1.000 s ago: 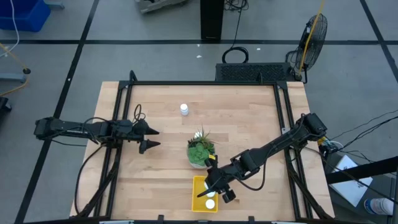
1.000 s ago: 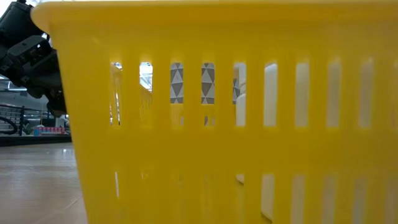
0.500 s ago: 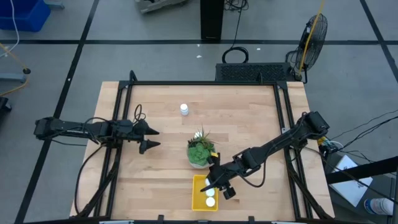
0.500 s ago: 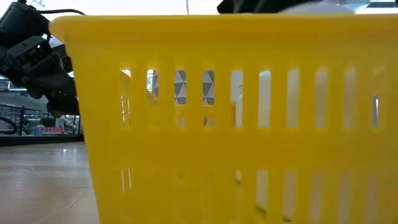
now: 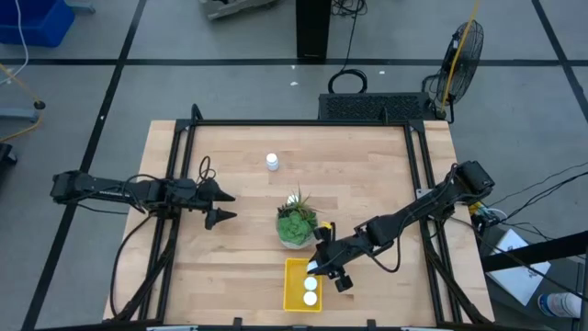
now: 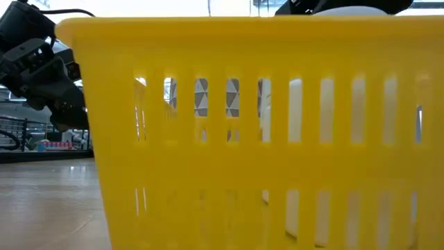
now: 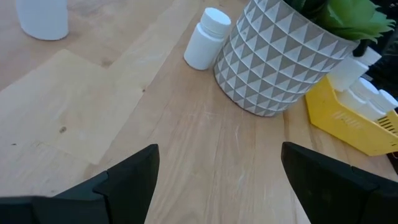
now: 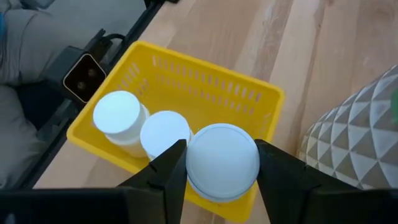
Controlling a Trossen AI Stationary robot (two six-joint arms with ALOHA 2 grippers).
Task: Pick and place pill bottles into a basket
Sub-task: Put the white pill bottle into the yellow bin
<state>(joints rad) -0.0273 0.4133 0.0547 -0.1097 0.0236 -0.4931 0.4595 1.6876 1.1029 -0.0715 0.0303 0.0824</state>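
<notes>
My right gripper (image 5: 322,267) is shut on a white pill bottle (image 8: 222,160) over the far right part of the yellow basket (image 5: 292,292). Two more white bottles (image 8: 118,118) (image 8: 165,134) stand inside the basket. Another bottle (image 5: 272,162) stands on the table toward the far side. The left wrist view shows a bottle (image 7: 205,38) right beside the plant pot (image 7: 280,62). My left gripper (image 5: 230,206) is open and empty at the table's left, pointing toward the plant. My right gripper pinches the bottle between its two fingers (image 8: 174,163), on opposite sides at the cap end (image 8: 194,167). The fingers come from above, slanting down from the table's right. The bottle sits cap up, lifted above the basket's rim (image 6: 277,28).
A green plant (image 5: 296,223) in a grey patterned pot stands mid-table, just beyond the basket and close to my right gripper. The basket sits at the table's near edge, filling the low view. Bare wood lies between my left gripper and the pot.
My right gripper has moved with the bottle a little toward the table's right and far side, from over the basket's middle to its far right part, uncovering the two bottles inside. The basket has slid a little sideways in the low view.
</notes>
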